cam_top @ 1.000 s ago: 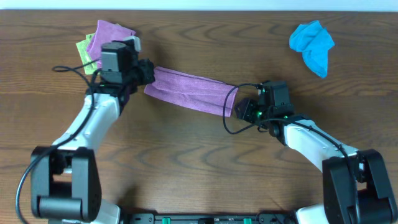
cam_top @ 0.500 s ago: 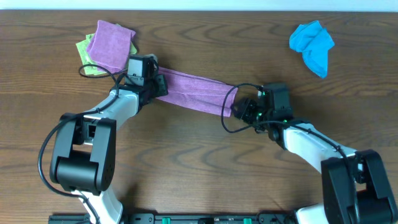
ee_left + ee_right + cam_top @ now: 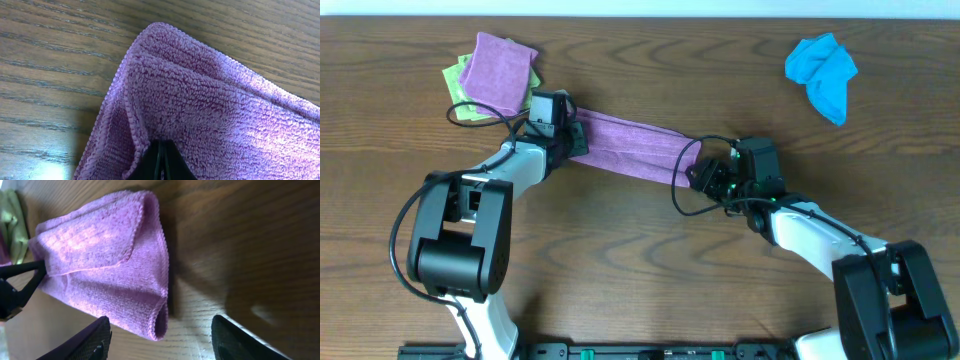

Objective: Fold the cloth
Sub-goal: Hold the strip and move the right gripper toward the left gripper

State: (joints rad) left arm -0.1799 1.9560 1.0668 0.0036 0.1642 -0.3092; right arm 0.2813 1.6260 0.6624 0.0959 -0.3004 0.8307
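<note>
- Nearest the robot: found the right fingers (image 3: 702,177) released, spread wide to either side of the right end of the cloth (image 3: 625,148), gripping nothing. Confirmed in the right wrist view, with no contact visible.
- Against a second ago: recorded a small creep of those fingers leftward, closer around that end. No closing yet.
- Located the cloth mid-bench (image 3: 620,260) as a long purple strip, already doubled lengthwise, lying slantwise from upper left to lower right between the two arms.
- At the strip's farther end: found the left fingers (image 3: 160,161) shut on nothing, pressing the cloth down just behind a corner, layers flat under the tips.
- Logged the larger change here: left arm (image 3: 495,175) re-posed with elbow drawn in, fingers carried a little rightward, then lowered onto the left end. Barely any shift over the last half second.
- Judged: lengthwise fold done, crosswise fold not begun. One end pressed down, the other loose; next move likely a grip on the right. Risk of the strip sliding rather than folding with the right end unpinned.
- Farthest: folded purple cloth (image 3: 500,68) atop a green cloth (image 3: 453,82) at far left, crumpled blue cloth (image 3: 823,72) at far right, well apart. All unmoved.
</note>
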